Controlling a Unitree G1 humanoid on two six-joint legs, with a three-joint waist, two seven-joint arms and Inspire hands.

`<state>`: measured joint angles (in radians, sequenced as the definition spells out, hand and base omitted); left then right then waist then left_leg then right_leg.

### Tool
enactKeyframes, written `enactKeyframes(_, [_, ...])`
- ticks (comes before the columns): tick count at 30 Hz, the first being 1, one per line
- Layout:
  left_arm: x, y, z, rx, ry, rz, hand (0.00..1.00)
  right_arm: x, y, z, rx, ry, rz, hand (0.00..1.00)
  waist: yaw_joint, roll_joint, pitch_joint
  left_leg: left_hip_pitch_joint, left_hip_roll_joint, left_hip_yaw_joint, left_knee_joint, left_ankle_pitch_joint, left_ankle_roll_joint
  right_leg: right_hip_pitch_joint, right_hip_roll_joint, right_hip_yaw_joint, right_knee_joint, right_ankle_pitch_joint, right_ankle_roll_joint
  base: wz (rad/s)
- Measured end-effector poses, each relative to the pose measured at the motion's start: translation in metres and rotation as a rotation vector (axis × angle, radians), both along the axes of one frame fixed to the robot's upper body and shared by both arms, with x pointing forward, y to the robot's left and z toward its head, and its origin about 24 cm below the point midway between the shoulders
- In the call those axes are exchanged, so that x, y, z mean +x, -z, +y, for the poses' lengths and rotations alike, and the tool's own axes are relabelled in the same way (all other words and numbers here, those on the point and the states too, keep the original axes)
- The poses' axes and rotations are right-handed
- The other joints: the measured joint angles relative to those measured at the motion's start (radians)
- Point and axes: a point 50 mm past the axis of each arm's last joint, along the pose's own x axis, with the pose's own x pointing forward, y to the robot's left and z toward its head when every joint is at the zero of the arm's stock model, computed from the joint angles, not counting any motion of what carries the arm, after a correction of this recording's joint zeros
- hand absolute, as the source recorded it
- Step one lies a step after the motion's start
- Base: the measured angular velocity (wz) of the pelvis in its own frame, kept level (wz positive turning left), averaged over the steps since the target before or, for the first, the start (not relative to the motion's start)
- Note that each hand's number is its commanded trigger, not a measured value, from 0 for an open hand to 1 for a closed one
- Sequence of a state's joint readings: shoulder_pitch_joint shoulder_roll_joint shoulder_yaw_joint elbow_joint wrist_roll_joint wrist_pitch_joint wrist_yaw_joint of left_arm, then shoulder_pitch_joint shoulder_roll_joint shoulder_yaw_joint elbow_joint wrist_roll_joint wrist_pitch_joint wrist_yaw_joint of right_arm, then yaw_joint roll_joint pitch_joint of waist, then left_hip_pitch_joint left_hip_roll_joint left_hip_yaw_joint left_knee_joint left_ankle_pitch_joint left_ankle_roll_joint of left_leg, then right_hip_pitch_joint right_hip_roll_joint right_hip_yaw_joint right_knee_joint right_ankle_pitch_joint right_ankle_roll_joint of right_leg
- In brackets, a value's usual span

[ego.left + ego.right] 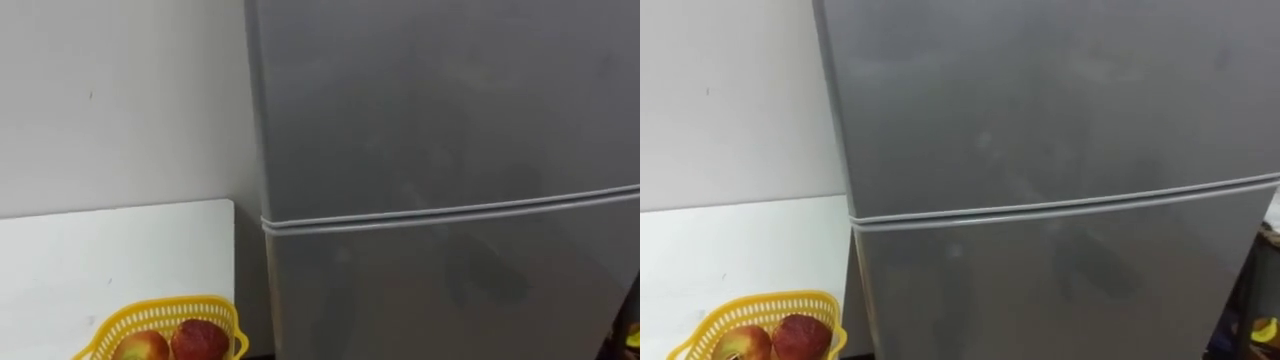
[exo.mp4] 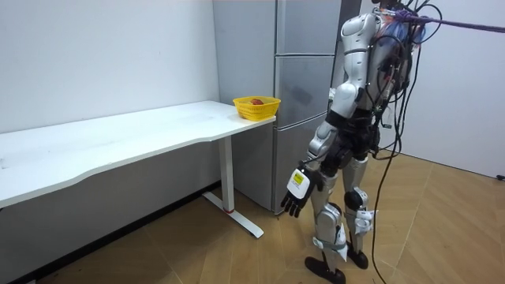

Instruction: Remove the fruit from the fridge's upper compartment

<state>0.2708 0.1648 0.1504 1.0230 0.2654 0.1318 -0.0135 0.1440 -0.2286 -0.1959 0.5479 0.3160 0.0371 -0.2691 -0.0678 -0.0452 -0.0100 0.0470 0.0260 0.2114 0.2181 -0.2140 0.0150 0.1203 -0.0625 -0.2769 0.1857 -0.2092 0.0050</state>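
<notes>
While the robot faces the closed fridge (image 1: pixel 420 120), I see its left robot hand (image 2: pixel 293 196) hanging low, fingers relaxed apart.

Left arm hangs down, left hand (image 2: pixel 295 196) with fingers relaxed

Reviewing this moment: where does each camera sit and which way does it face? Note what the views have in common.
Left eye view: on the robot's head, facing the closed fridge squarely, with the yellow basket on the white table at lower left.
Right eye view: same head, a little to the right, same aim.
Room view: stands in the room behind the robot, toward its left. It shows the whole robot standing before the fridge, left hand hanging open.
Shared: fridge, basket and table appear in all three.
</notes>
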Motion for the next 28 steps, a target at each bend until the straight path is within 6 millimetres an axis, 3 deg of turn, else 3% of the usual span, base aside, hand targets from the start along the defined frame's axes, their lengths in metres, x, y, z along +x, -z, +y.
enactKeyframes(2, [0.0, 0.001, -0.002, -0.005, 0.02, 0.005, 0.0, -0.012, 0.014, 0.005, 0.011, -0.014, 0.096, 0.0, 0.004, -0.001, 0.0006, 0.0, -0.003, 0.003, 0.0, 0.001, 0.002, 0.003, -0.003, 0.003, -0.001, -0.001, 0.001, -0.02])
enactKeyframes(6, [-0.001, 0.0, -0.002, -0.004, 0.02, 0.006, 0.0, -0.023, 0.024, 0.005, -0.013, -0.039, 0.177, 0.0, 0.012, -0.008, 0.006, 0.0, -0.005, 0.004, 0.003, 0.001, 0.003, 0.001, -0.003, 0.007, -0.006, -0.001, 0.002, -0.02])
enactKeyframes(9, [-0.003, 0.0, -0.002, -0.006, 0.019, 0.011, 0.0, -0.036, 0.037, 0.007, -0.012, -0.081, 0.269, 0.0, 0.022, -0.016, 0.0045, 0.001, -0.004, 0.0, 0.005, 0.001, 0.003, 0.005, -0.002, 0.002, -0.017, -0.001, 0.003, 0.03])
enactKeyframes(12, [-0.009, 0.001, -0.003, -0.008, 0.023, 0.036, 0.0, -0.058, 0.054, 0.012, 0.007, -0.118, 0.399, 0.0, 0.023, -0.015, 0.0047, 0.003, -0.005, -0.002, 0.003, 0.001, 0.003, 0.013, -0.002, 0.0, -0.018, -0.001, 0.003, 0.06])
enactKeyframes(14, [-0.011, 0.002, -0.005, -0.012, 0.032, 0.05, 0.0, -0.077, 0.065, 0.018, 0.047, -0.115, 0.483, 0.0, 0.027, -0.007, 0.01, 0.007, -0.006, -0.005, 0.0, 0.0, 0.003, 0.017, -0.002, 0.0, -0.021, -0.001, 0.004, 0.0])
enactKeyframes(17, [-0.011, 0.003, -0.006, -0.017, 0.043, 0.056, 0.0, -0.089, 0.072, 0.025, 0.09, -0.15, 0.539, 0.0, 0.027, 0.009, 0.0134, 0.008, -0.006, -0.007, -0.004, 0.0, 0.002, 0.017, -0.001, 0.0, -0.022, -0.001, 0.004, 0.0])
enactKeyframes(20, [-0.005, 0.003, -0.007, -0.03, 0.052, 0.04, 0.0, -0.098, 0.077, 0.029, 0.127, -0.183, 0.582, 0.0, 0.038, 0.015, 0.01, 0.009, -0.006, -0.008, -0.003, 0.0, 0.002, 0.019, -0.001, 0.0, -0.034, -0.001, 0.004, 0.0])
enactKeyframes(28, [-0.007, 0.003, -0.008, -0.057, 0.053, 0.049, 0.0, -0.109, 0.083, 0.038, 0.204, -0.234, 0.622, 0.0, 0.05, 0.003, 0.0121, 0.014, -0.007, -0.008, -0.004, 0.0, 0.002, 0.028, 0.001, 0.0, -0.035, -0.001, 0.004, 0.0])
